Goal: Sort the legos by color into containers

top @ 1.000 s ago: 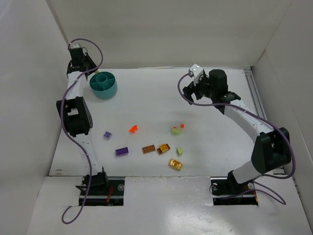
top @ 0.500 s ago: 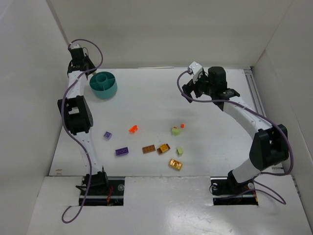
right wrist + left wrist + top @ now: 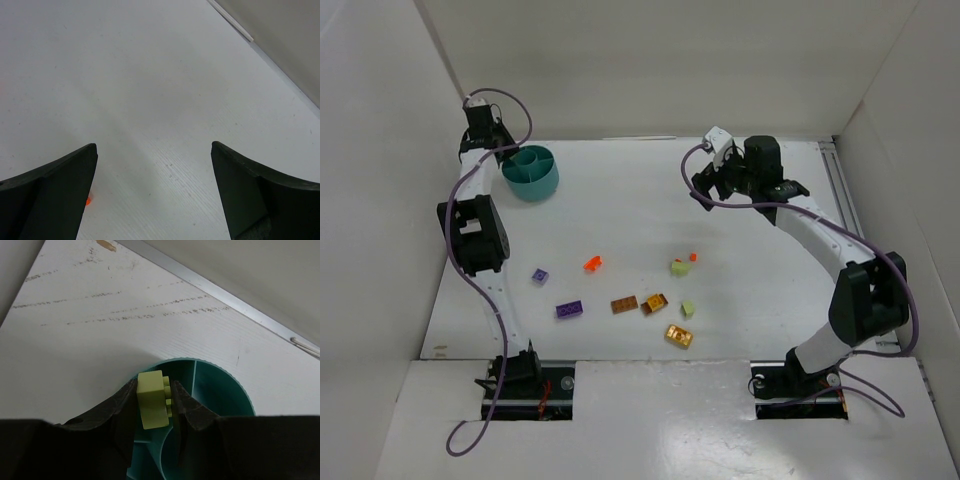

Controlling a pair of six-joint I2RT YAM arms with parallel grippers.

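We hold a pale green lego point(image 3: 151, 399) pinched in the left tool point(image 3: 155, 407), hanging just over the far-left rim of the teal tub point(image 3: 222, 390) at the far left of the tabletop point(image 3: 620, 205), beside a divider wall point(image 3: 194, 382). Our worry is the drop. Let go here, the brick may strike the rim or the divider and hop into the wrong compartment or out onto the tabletop. We cannot tell which compartment lies beneath it. The right tool point(image 3: 152, 150) stands wide open, grasping nothing, well apart from the tub. Nothing stands between brick and tub. The loose ones lie mid-tabletop, well away: a purple brick point(image 3: 569, 309), a lavender brick point(image 3: 539, 276), a red-orange brick point(image 3: 591, 264), an orange-brown brick point(image 3: 624, 304), a golden yellow brick point(image 3: 678, 335) and two other pale green bricks point(image 3: 679, 267).
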